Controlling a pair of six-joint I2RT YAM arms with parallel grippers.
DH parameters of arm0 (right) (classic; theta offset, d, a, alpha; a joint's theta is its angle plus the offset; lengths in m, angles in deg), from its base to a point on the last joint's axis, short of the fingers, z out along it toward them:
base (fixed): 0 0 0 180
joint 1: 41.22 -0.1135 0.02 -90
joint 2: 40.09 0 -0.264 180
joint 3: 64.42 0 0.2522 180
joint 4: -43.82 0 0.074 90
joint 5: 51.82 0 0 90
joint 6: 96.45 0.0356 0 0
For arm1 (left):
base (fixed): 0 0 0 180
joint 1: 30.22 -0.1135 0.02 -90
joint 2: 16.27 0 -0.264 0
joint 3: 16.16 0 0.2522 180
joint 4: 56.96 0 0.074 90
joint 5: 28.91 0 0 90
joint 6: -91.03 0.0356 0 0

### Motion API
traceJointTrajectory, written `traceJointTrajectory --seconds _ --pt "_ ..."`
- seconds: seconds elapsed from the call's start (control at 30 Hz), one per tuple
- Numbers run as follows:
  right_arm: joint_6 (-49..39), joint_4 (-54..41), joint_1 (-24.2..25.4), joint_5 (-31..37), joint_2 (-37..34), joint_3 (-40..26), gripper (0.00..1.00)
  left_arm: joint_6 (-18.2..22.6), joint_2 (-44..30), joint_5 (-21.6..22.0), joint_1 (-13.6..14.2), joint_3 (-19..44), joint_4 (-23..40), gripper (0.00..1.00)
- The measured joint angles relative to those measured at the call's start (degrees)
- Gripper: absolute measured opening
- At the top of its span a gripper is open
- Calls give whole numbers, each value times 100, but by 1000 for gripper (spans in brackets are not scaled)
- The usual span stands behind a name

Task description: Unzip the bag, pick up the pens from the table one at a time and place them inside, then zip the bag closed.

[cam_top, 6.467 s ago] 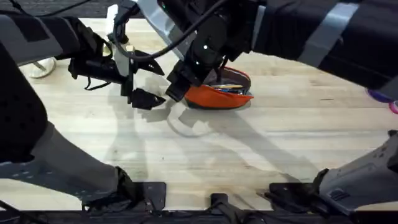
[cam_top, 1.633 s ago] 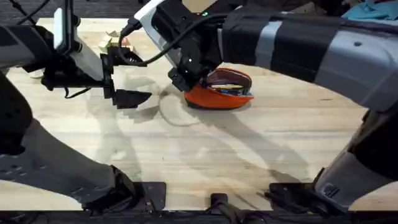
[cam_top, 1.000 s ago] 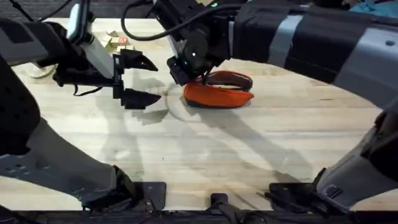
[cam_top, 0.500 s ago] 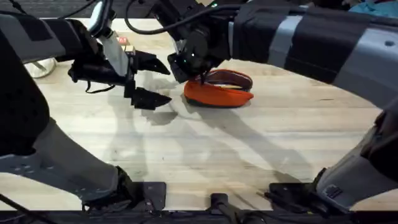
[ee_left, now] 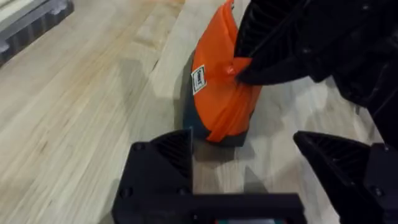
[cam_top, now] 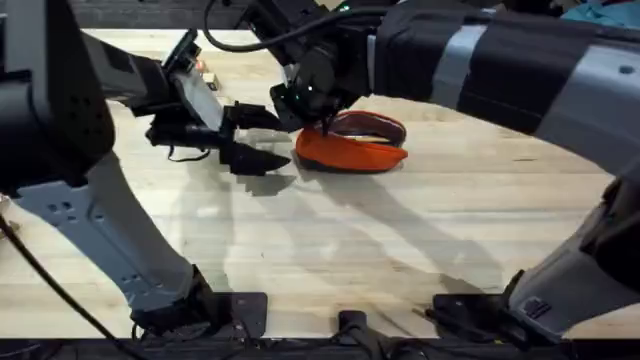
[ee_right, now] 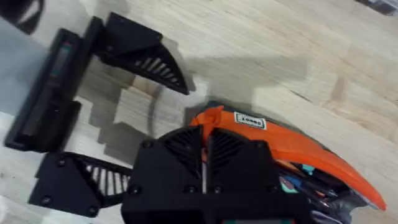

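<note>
Overhead view, left to right: the left gripper [cam_top: 262, 138] stands with its jaws spread wide and holding nothing, just beside the left end of the bag [cam_top: 352, 150]; the right gripper [cam_top: 312, 112] is pressed onto that same end, jaws closed together on a fold of orange fabric or the zipper pull, which of the two cannot be told. The bag sits upright on the table [cam_top: 400, 250], near the far middle of the work area. Judged state of the task: the pouch is at least partly open, since coloured items show inside its mouth in the right wrist view; whether the black pens are among them cannot be told. No pen lies loose on the visible tabletop, so loading appears complete and closing the zipper appears to be the step in hand, not yet finished. Count: one bag, two grippers, no loose pens. The open left gripper seems placed to steady the bag's end while the right one draws the zipper.
</note>
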Motion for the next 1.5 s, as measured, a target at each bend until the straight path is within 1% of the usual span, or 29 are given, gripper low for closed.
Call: traceJointTrajectory --seconds 0.07,0.1,0.13,0.2,0.4,0.47,0.6,0.63,0.67,0.73,0.8,0.83,0.9,1.03,1.1,1.5 --pt "3 0 0 2 1 0 34 -10 -90 -98 96 0 -58 993" --pt "15 0 0 2 1 0 34 -20 -148 -219 222 0 -170 993" --pt "15 0 0 3 1 0 34 -26 -148 -241 261 0 -194 993" --pt "15 0 0 2 1 0 34 -26 -148 -294 298 0 -211 993" --pt "15 0 0 4 1 0 34 -28 -148 -413 296 0 -217 993" --pt "15 -2 0 2 -1 0 34 -29 -148 -458 298 0 -222 945" --pt "15 -2 0 4 1 0 34 -31 -149 -511 320 0 -230 940" --pt "15 0 0 4 -1 0 34 -31 -148 -512 339 0 -230 940" --pt "15 -2 0 4 1 0 34 -31 -148 -515 437 0 -262 940" --pt "15 -2 0 4 1 0 34 -32 -148 -515 515 0 -306 926" --pt "15 -2 0 4 1 0 34 -33 -148 -515 572 0 -318 867" --pt "15 -2 0 4 1 0 34 -36 -148 -517 630 0 -320 734" --pt "15 -4 0 2 0 0 34 -38 -149 -520 628 0 -336 578" --pt "17 -26 -6 -2 1 0 34 -29 -148 -528 615 0 -375 85" --pt "17 -28 -15 -2 1 0 34 -31 -148 -531 617 0 -377 48" --pt "20 -100 65 -43 1 0 34 -33 -148 -528 617 0 -377 45"
